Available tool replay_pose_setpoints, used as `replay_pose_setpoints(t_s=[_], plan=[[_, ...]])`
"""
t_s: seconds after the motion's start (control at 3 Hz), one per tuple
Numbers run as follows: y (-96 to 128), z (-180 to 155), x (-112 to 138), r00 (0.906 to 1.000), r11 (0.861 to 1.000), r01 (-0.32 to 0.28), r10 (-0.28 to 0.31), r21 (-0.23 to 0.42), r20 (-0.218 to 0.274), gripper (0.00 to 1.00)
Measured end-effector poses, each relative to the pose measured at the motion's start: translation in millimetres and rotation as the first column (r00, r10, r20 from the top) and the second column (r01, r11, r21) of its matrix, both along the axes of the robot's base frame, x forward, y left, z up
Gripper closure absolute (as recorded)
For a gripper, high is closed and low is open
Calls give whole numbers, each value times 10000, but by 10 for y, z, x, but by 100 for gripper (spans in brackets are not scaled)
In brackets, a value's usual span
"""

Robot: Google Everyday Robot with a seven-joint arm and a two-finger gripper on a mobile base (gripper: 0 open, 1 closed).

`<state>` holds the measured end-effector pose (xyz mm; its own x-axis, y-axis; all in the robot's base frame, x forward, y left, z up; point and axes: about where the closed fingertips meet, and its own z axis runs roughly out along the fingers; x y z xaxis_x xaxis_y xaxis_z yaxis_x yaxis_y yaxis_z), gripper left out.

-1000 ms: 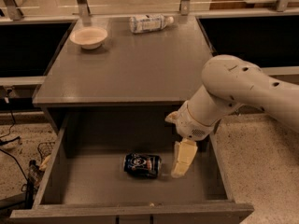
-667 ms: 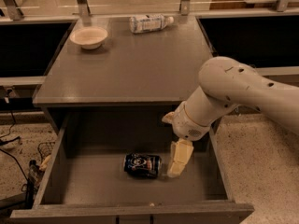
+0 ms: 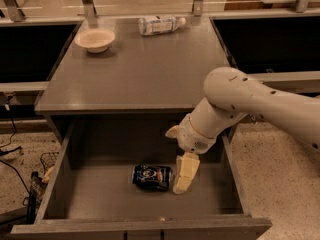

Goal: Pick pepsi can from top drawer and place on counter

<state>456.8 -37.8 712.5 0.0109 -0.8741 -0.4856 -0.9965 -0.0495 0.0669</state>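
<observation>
Pepsi can (image 3: 151, 177), dark blue with a round pale logo, lies on its side on the top drawer (image 3: 100, 204) floor. At its 3 o'clock the gripper (image 3: 176, 159) hangs released, grasping nothing, with one finger (image 3: 184, 173) just beside the can.

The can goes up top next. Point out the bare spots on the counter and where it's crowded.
The counter is bare across its middle and front edge; the bowl and bottle crowd the back. The gripper is down in the top drawer, close beside the lying pepsi can.
</observation>
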Motion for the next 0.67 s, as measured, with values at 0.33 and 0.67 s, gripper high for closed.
replay_pose_setpoints(t_s=[0.33,0.67], plan=[[0,-2,-3,10000,10000,-7,7,0,-11,0],[121,-282,-69,9999,10000,34,-35,-91,-156,0]])
